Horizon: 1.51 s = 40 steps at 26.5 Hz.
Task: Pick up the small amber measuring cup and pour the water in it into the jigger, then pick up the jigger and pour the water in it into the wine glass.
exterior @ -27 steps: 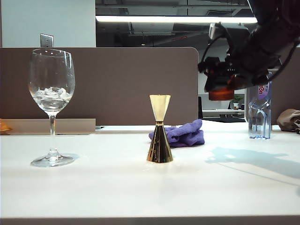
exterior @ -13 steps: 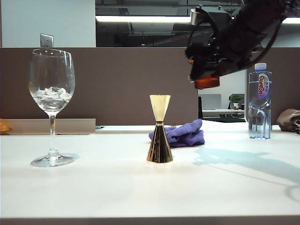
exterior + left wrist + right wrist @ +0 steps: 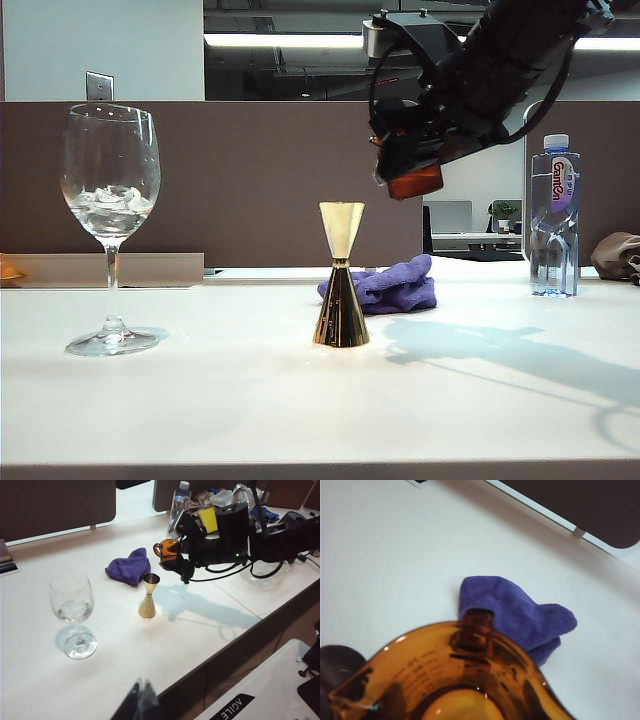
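On the white worktop (image 3: 250,400) stand the jigger (image 3: 341,275) mid-front and the wine glass (image 3: 110,225) well left. Above and just right of the jigger, the right end effector (image 3: 408,160) is clamped on the small amber measuring cup (image 3: 415,181) (tilted, airborne). Behind: purple cloth (image 3: 390,285), water bottle (image 3: 555,215). Left end effector (image 3: 141,700) (blurred) is empty.

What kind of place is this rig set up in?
Likely an open-plan office: a brown desk partition behind the white table, ceiling strip lights, and a monitor on a desk beyond.
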Available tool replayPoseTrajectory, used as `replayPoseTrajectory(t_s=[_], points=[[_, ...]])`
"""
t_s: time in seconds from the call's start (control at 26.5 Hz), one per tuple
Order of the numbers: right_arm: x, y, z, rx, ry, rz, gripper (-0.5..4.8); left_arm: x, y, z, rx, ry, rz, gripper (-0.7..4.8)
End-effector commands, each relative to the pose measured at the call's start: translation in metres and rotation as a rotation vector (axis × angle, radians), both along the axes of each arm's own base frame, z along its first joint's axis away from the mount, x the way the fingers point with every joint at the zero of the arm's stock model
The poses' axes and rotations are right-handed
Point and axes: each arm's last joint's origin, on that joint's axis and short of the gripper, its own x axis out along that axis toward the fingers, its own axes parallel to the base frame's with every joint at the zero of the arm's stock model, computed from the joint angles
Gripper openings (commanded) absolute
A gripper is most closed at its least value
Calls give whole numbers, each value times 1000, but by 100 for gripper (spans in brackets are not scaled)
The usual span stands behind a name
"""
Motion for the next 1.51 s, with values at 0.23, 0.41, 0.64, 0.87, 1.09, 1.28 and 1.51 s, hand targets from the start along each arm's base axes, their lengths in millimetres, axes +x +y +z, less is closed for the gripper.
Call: replayPoseTrajectory(t_s=[0.23, 0.41, 0.64, 0.87, 1.09, 1.28, 1.51], points=[[3, 1, 4, -72, -62, 27, 40, 0, 0, 0, -2, 3, -1, -2], [9, 13, 8, -129, -93, 49, 40, 0, 0, 0, -2, 3, -1, -2], [10, 24, 4, -225, -123, 92, 40, 0, 0, 0, -2, 3, -1, -2], [10, 24, 3, -288, -145, 116, 40, 0, 0, 0, -2, 3, -1, -2], [10, 24, 3, -373, -184, 157, 40, 0, 0, 0, -2, 3, -1, -2], [9, 26, 3, -474, -235, 211, 40, 0, 0, 0, -2, 3, -1, -2], [8, 28, 5, -598, -312, 273, 40, 0, 0, 0, -2, 3, -1, -2]])
